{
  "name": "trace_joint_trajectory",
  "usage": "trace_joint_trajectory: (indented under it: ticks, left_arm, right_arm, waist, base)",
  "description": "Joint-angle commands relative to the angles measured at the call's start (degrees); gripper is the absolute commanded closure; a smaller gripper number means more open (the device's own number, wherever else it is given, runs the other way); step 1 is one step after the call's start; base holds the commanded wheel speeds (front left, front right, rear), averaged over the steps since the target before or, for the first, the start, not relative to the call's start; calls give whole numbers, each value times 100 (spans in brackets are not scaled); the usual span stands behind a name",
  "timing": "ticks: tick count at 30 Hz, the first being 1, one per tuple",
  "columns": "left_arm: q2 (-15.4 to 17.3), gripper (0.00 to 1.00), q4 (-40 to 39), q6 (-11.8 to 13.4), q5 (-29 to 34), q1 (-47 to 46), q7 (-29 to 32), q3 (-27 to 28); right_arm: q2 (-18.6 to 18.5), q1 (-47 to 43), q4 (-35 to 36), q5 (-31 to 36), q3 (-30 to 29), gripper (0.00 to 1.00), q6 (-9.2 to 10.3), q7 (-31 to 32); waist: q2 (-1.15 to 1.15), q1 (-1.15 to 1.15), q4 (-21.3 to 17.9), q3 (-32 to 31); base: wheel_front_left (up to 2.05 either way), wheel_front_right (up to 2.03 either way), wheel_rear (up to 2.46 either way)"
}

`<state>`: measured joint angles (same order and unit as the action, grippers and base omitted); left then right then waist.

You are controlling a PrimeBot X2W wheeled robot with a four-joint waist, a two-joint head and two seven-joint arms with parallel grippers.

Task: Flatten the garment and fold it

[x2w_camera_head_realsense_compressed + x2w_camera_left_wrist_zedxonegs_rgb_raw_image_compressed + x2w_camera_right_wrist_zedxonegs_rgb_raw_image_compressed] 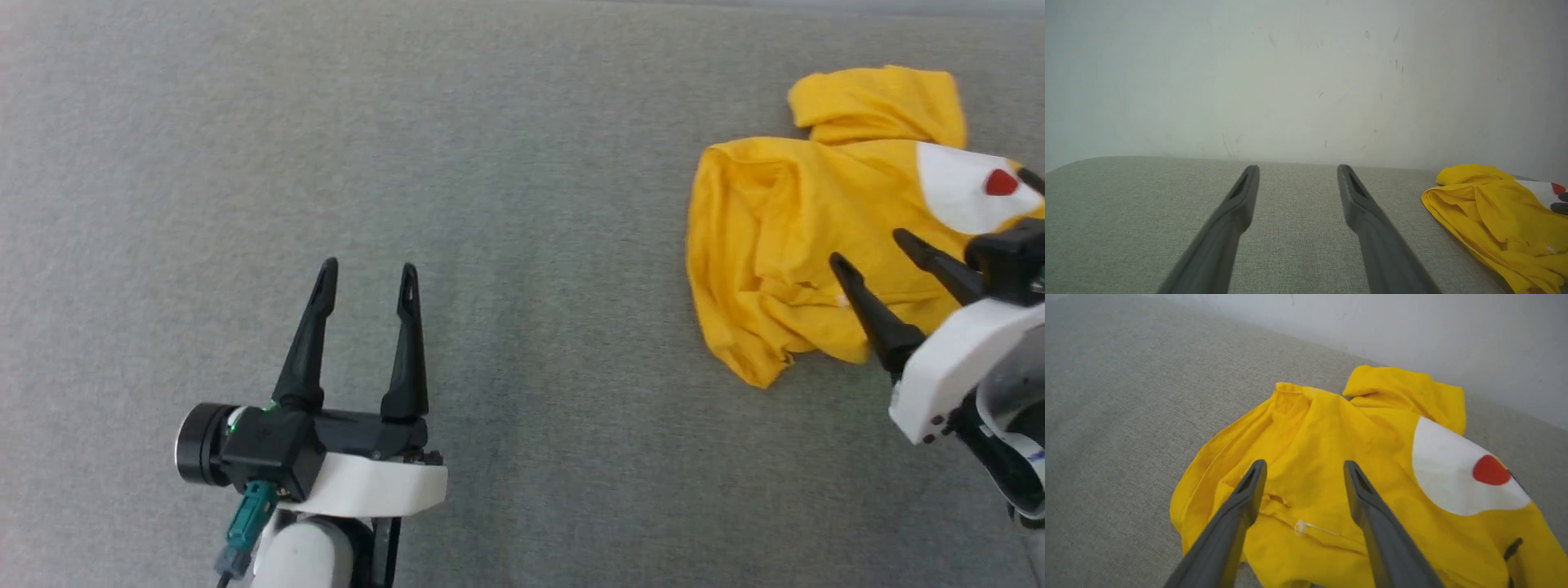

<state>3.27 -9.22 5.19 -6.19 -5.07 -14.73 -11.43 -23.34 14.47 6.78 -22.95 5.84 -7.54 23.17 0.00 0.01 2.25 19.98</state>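
While the left claw [369, 265] sits spread, the right claw [869, 247] gapes empty over the garment [775, 212].

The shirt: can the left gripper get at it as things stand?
Probably yes. The left gripper stands open, with bare grey surface between it and the shirt, so nothing blocks the way. The right gripper hangs open over the shirt and could crowd it.

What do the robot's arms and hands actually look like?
The left hand and right hand each have two long, dark, tapering fingers with slotted tips, set on a black block in a white shell. The left one also carries a black cylinder and a teal cable plug. Its forearm is pale and rounded.
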Motion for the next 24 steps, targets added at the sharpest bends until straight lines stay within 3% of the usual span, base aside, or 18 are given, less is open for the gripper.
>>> trace_joint_trajectory:
  ticks: [1, 11, 12, 13, 15, 24]
  left_arm:
    - [-26, 0, 21, 41, -44, -103, -27, -38]
    - [-36, 0, 76, 128, -191, -189, -27, -171]
    - [-37, 0, 85, 136, -207, -194, -27, -185]
    - [-37, 0, 89, 151, -222, -195, -27, -189]
    - [-38, 0, 98, 178, -239, -189, -27, -187]
    - [-38, 0, 203, 102, -207, -53, -27, -31]
  right_arm:
    - [-95, 186, -133, 21, 145, 0, 5, 9]
    - [-465, 615, -1088, 263, 899, 0, 5, 60]
    - [-458, 643, -1150, 272, 912, 18, 5, 58]
    - [-421, 676, -1182, 264, 874, 64, 5, 24]
    - [-397, 740, -1177, 282, 843, 100, 5, -60]
    - [-313, 901, -564, 142, 599, 100, 5, -296]
  waist:
    - [0, -1, 321, 243]
    - [0, -1, 734, 341]
    - [0, -1, 755, 334]
    - [0, -1, 765, 325]
    - [0, -1, 761, 287]
    - [0, -1, 383, -204]
  base:
    - [0, 0, 0]
    - [0, 0, 0]
    - [0, 0, 0]
    - [0, 0, 0]
    - [0, 0, 0]
    - [0, 0, 0]
